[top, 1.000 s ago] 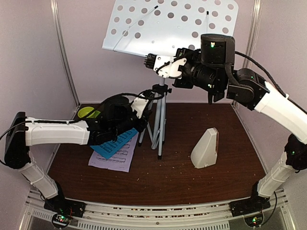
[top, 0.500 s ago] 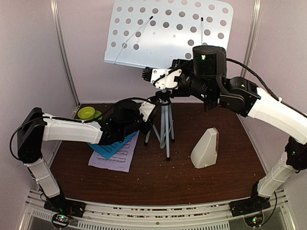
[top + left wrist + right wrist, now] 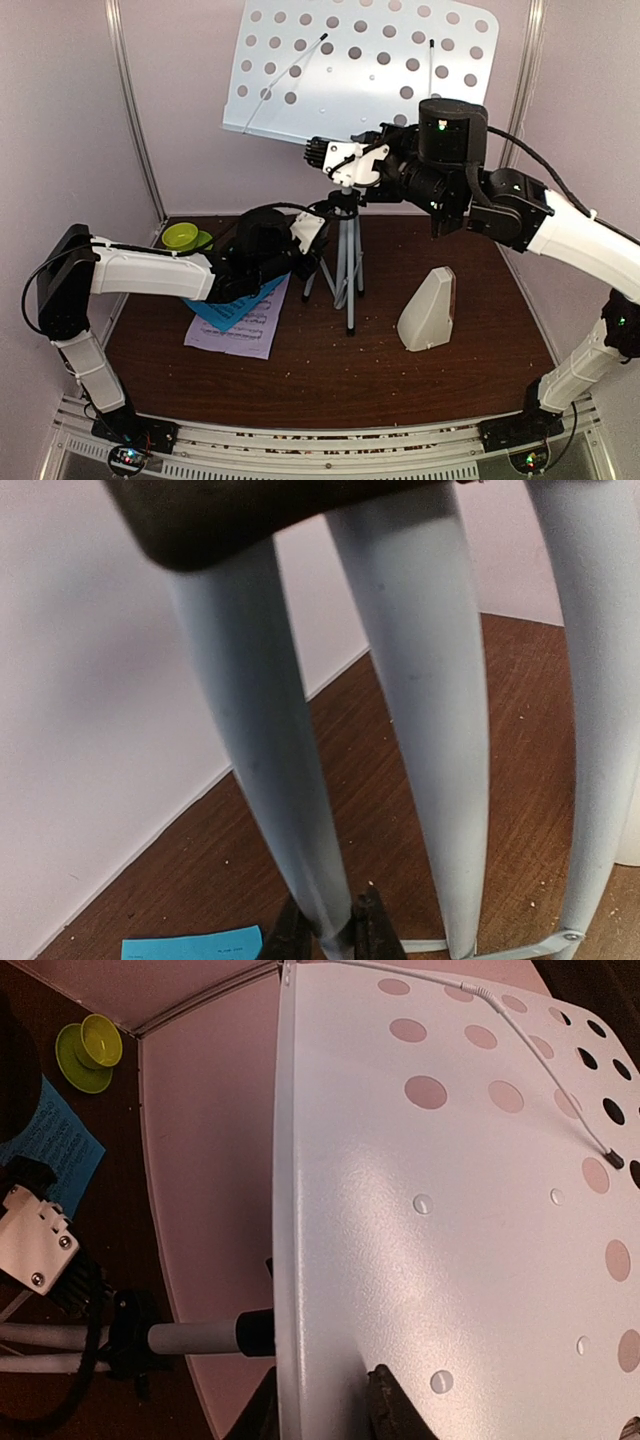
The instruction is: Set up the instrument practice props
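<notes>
While a tripod leg (image 3: 275, 780) is clamped in the left jaws, the music stand plate (image 3: 450, 1210) is straddled by slightly parted right jaws.

Soft, even light; you see a sheen on the white stand plate (image 3: 392, 1228) and blurred tripod legs (image 3: 418, 680) at close range

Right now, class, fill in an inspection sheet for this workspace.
Surface: brown wooden table, lightly speckled.
Job's things: music stand upright; cyan page overlapping lilac page, both flat; metronome standing right of the stand.
Clutter: green bowl and saucer, far-left corner.
Grippers: left gripper clamps a tripod leg; right gripper straddles the stand's lower edge, grip unclear.
Cables: black cable along the right arm.
Surroundings: lilac walls.
</notes>
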`<state>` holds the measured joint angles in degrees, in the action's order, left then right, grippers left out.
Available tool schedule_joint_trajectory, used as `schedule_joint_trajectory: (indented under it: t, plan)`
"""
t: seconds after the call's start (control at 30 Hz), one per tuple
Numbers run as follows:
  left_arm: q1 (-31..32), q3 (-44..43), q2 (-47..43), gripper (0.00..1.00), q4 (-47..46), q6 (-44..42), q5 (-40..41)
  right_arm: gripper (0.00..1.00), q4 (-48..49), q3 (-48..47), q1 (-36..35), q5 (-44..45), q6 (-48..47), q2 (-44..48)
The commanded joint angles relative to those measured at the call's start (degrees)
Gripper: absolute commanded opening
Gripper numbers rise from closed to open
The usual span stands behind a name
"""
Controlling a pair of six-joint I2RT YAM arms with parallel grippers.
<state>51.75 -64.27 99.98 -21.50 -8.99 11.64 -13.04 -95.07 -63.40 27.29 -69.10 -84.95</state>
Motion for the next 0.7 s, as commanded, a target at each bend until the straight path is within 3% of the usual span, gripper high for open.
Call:
schedule_joint_trajectory:
  t: [0.0,0.3,0.5,0.67]
  plan:
    - [0.37,1.41,1.26,0.00,4.32,-3.81,-1.88,0.29,12.68,-1.30,-1.54,-1.45,1.14,5.35]
    - [0.36,2.01,1.00,0.00,4.65,-2.29,-2.14,0.70,11.03,-0.78,-3.67,-1.48,2.31,6.36]
    - [0.32,1.96,1.00,0.00,5.02,-1.81,-2.41,0.87,7.49,-1.33,-5.16,-2.04,2.74,6.68]
    - [-0.29,1.89,1.18,0.00,5.22,-0.72,-2.58,0.93,4.20,-0.91,-7.92,-1.92,3.94,7.37]
